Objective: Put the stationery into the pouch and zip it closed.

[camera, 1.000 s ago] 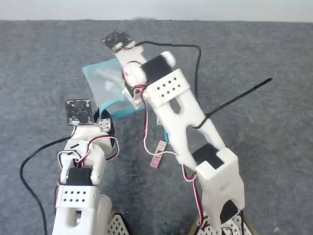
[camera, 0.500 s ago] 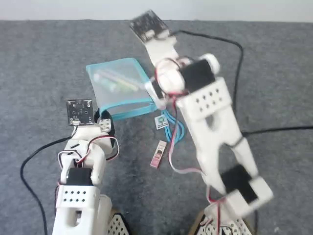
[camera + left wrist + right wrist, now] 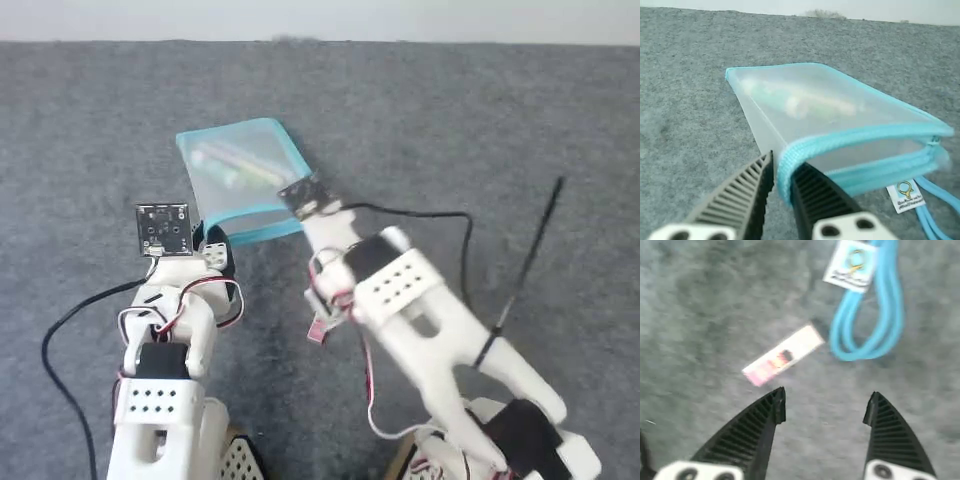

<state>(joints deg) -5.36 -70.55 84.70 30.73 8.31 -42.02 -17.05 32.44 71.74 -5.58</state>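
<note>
You have your left gripper (image 3: pixel 782 169) closed on the blue zip edge of the pouch (image 3: pixel 850 117), stationery (image 3: pixel 800 100) inside it, its tag (image 3: pixel 905 196) and cord (image 3: pixel 926 220) lying on grey carpet (image 3: pixel 685 110).

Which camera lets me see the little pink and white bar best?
The right wrist view: the pink and white bar lies whole on the carpet, ahead of the open right gripper. In the high view it peeks out beside the right arm.

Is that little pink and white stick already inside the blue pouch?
No, the pink and white stick lies on the grey carpet beside the blue cord, outside the pouch.
</note>
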